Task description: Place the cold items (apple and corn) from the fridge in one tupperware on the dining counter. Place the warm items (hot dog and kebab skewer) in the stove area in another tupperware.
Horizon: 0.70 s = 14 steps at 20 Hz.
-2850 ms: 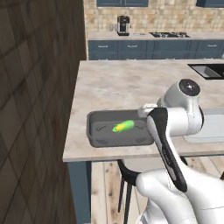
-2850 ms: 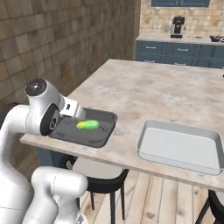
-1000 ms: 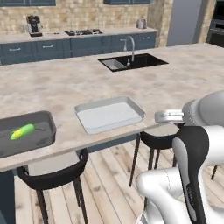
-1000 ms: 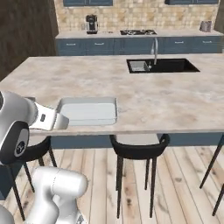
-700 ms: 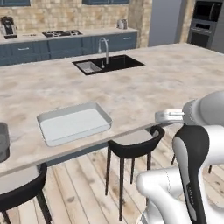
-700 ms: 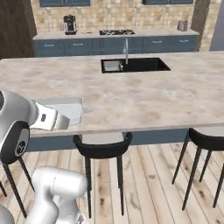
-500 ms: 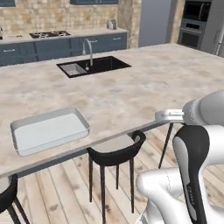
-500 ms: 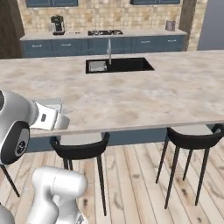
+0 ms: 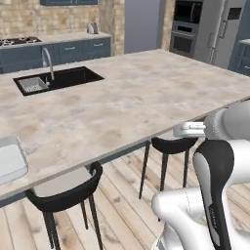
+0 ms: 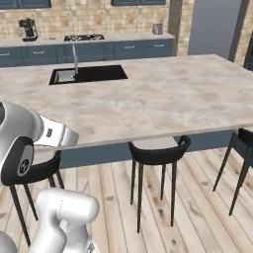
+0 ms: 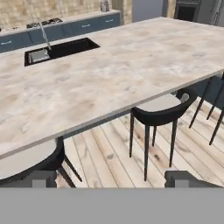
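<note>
**Hand released over the stools, one tupperware at the bench's left edge**

The left base view catches something the other two views lack: a light grey tupperware [image 9: 9, 160] sitting on the bench [image 9: 127, 97] at the far left border of the picture, cut off by the frame, so its inside cannot be read. That same view also takes in the wall ovens [image 9: 188, 27] and a tall steel fridge [image 9: 225, 31] at the upper right. The right base view instead reaches a coffee machine [image 10: 27, 29] and a cooktop [image 10: 83, 37] on the rear counter. The sink [image 9: 57, 79] with its faucet [image 9: 47, 58] is set into the bench and appears from all three cameras.

The hand [image 11: 111, 178] hangs level with the bench's near edge, off the bench and above the floor, its two dark fingertips [image 11: 39, 178] spread wide with nothing between them.

The bench's near edge runs across the hand view, with a broad stretch of bare marbled top behind it. Below the overhang stand black stools [image 11: 162, 114], one just ahead and one partly under the left fingertip. Plank floor [image 10: 163, 217] lies open between the stools and the robot.
</note>
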### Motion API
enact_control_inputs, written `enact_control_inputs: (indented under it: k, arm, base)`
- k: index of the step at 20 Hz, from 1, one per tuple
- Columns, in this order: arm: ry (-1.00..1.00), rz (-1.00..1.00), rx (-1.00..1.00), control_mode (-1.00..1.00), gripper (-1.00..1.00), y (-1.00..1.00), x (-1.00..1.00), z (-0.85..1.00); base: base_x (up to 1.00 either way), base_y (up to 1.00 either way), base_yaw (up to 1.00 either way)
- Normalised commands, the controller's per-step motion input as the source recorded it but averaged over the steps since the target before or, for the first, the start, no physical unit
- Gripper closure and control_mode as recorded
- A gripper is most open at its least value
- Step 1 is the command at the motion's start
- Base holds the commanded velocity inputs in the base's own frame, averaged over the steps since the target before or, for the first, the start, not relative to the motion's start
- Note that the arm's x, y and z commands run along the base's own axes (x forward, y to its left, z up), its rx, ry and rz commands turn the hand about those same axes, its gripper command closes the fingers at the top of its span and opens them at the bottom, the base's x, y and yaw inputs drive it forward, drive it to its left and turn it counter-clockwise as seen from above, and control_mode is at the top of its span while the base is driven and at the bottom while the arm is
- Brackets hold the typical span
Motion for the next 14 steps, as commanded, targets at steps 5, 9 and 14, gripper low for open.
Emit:
enact_control_inputs:
  k: [5, 9, 14]
  arm:
    - [0.0, 0.0, 0.0, 1.0, -1.0, 0.0, 0.0, 0.0]
    - [0.0, 0.0, 0.0, 1.0, -1.0, 0.0, 0.0, 0.0]
    - [0.0, 0.0, 0.0, 1.0, -1.0, 0.0, 0.0, 0.0]
  base:
    - [0.03, -1.0, -0.21]
    - [0.07, -1.0, -0.19]
    - [0.13, -1.0, -0.13]
